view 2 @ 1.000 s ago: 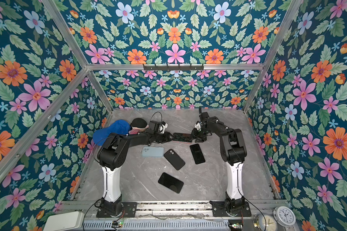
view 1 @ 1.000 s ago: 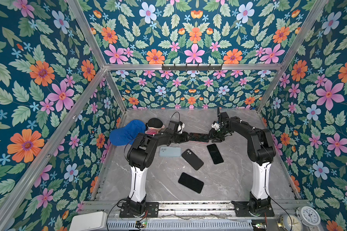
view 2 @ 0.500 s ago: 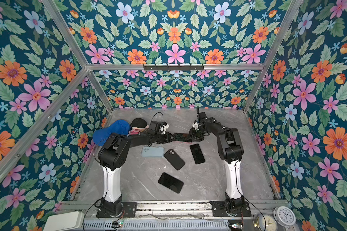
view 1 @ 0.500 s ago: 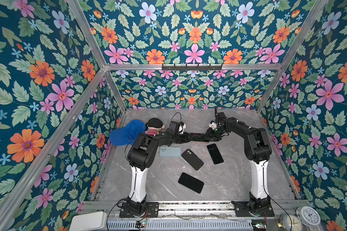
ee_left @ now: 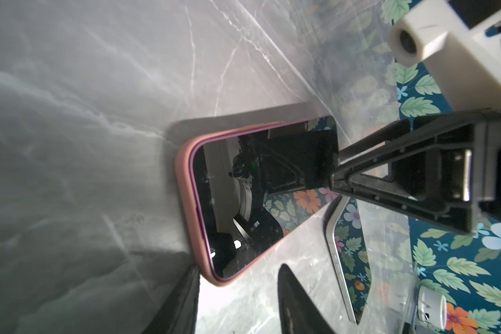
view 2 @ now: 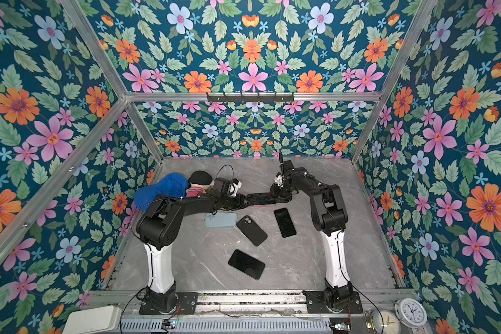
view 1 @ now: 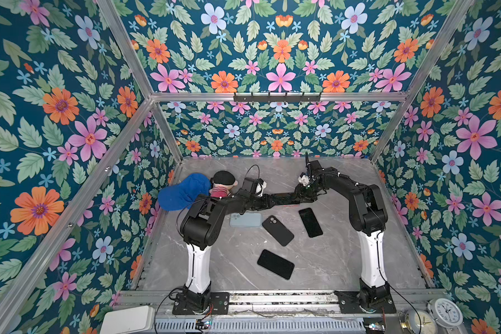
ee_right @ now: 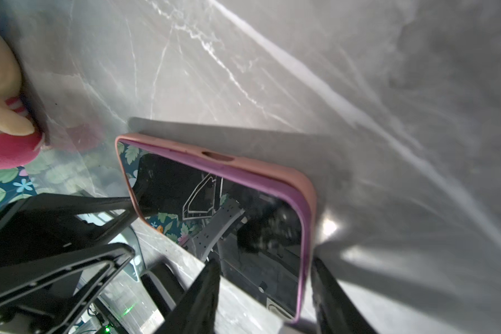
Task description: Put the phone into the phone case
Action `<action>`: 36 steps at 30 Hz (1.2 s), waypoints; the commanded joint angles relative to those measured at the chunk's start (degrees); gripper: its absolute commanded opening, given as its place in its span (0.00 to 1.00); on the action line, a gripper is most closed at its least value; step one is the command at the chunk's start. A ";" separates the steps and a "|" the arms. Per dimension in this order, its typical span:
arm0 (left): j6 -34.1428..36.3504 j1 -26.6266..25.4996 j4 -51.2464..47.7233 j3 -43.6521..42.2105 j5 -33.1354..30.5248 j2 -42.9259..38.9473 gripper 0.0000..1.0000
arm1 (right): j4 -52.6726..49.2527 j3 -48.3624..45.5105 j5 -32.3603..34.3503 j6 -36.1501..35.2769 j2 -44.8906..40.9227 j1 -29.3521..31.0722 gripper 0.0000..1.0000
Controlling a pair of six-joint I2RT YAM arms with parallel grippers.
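The phone point(ee_left: 229, 202) lies flat in the pink phone case point(ee_left: 185, 208), screen up, on the grey surface point(view 1: 330, 260). It is near the back of the surface, between the two arms. A thin purple edge shows just inside the pink rim.

The left gripper point(ee_left: 239, 267) is at one end of the phone and the right gripper point(ee_right: 265, 260) is at the other end. Each one has its two fingers part way apart, with a corner of the phone case in the gap. The fingers look very near the pink rim, but I cannot tell if either gripper is squeezing it or only sitting beside it.

In both top views the grippers are low down by the surface. Nearer the front lie a light blue phone point(view 1: 245, 219) and three black phones point(view 1: 277, 230), apart from the pink one. A blue cap point(view 1: 182, 191) and a doll point(view 1: 224, 183) lie by the left wall, touching each other
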 commanded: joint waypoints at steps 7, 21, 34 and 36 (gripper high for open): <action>0.29 0.75 -0.53 0.66 -0.82 0.17 0.48 | -1.73 -5.22 7.58 -1.42 -6.23 0.19 0.55; 0.60 0.31 -2.16 1.91 -1.55 1.28 0.44 | 1.58 -5.77 5.37 -0.01 -5.03 1.27 0.36; 0.60 0.14 -2.38 2.30 -1.19 1.81 0.40 | 2.59 -5.06 3.60 0.19 -3.70 1.52 0.25; 0.60 0.14 -2.43 2.30 -1.24 1.81 0.39 | 2.78 -5.06 3.34 0.19 -3.59 1.62 0.23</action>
